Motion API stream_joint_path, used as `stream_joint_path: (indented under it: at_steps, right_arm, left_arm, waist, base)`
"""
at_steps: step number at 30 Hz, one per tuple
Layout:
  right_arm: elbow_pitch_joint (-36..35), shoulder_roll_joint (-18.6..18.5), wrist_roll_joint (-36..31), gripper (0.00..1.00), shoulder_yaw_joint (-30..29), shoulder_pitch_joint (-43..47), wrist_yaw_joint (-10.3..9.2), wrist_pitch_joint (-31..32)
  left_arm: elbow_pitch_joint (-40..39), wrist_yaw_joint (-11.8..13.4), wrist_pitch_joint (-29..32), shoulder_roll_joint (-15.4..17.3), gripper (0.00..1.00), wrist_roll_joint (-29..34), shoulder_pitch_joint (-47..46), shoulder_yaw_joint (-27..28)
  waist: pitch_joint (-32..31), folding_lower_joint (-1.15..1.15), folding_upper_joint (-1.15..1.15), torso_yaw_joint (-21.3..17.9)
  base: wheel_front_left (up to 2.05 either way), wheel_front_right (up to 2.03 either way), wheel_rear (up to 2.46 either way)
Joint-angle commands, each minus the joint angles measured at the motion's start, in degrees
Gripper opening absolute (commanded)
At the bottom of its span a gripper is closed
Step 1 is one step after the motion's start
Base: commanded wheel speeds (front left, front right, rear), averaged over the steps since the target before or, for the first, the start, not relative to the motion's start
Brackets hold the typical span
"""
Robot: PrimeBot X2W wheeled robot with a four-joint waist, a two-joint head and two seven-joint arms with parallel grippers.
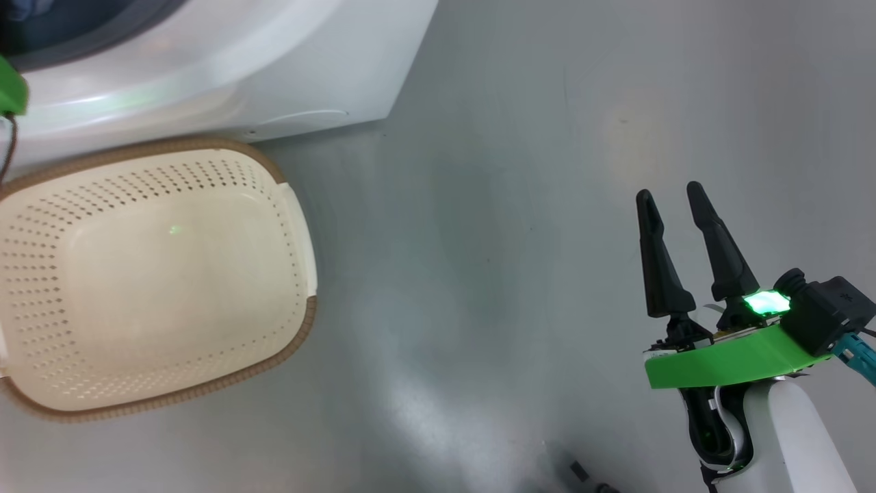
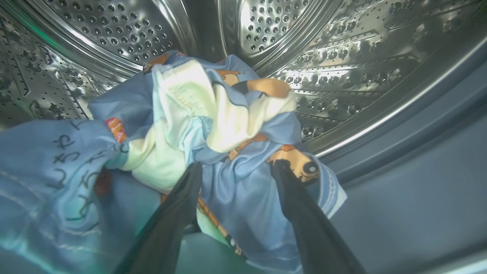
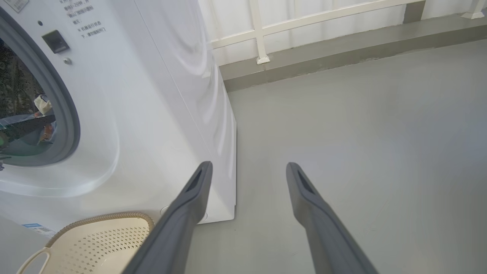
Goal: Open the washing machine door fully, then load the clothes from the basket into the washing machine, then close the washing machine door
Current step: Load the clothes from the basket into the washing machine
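Left wrist view shows you the clothes (image 2: pixel 213 125) heaped in the drum (image 2: pixel 342 57), with the left gripper (image 2: pixel 236 164) spread apart against the fabric. The basket (image 1: pixel 301 342) sits just beside the washing machine (image 1: pixel 274 61). Your right gripper (image 1: pixel 669 192) hangs over the floor (image 1: pixel 513 205), also spread apart.

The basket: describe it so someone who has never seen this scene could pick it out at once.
Find the big white washing machine standing on the grey floor. At its foot sits the basket, rounded-rectangular and cream. Its rows of small holes and brown woven-look rim set it apart.

Head view steeply down over basket (image 1: pixel 41 287), left wrist close inside drum (image 2: pixel 335 57), right wrist low, sharing basket.
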Motion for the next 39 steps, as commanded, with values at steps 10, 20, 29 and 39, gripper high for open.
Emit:
stream_joint_path:
  at_steps: [10, 20, 29, 39]
  right_arm:
    - [-0.5, -0.2, -2.8, 1.00, -0.5, 2.0, 0.09, -0.3]
    - [0.9, -0.5, -5.0, 1.00, -1.2, 4.6, 0.09, -0.3]
    - [2.1, -3.6, -4.6, 1.00, -1.9, 8.7, 0.09, -0.3]
    - [2.9, -6.2, -3.9, 1.00, -2.9, 12.5, 0.09, -0.3]
  left_arm:
    - [-9.2, 0.1, -1.0, 2.0, 1.00, 1.3, 7.6, 5.5]
    - [-19.3, 0.1, -1.0, -2.9, 1.00, 10.8, 23.9, 21.5]
    - [-27.2, -0.1, -1.0, -7.2, 1.00, 18.1, 37.5, 29.7]
    - [-34.8, -0.1, -1.0, -9.7, 1.00, 22.0, 51.1, 35.2]
  waist:
    - [-5.2, 0.00, 0.00, 3.8]
    - [-12.4, 0.00, 0.00, 6.6]
    - [-19.4, 0.00, 0.00, 8.8]
    - [-25.4, 0.00, 0.00, 10.5]
  base:
    - [0.00, 0.00, 0.00]
    - [0.00, 0.00, 0.00]
    - [0.00, 0.00, 0.00]
    - [0.00, 0.00, 0.00]
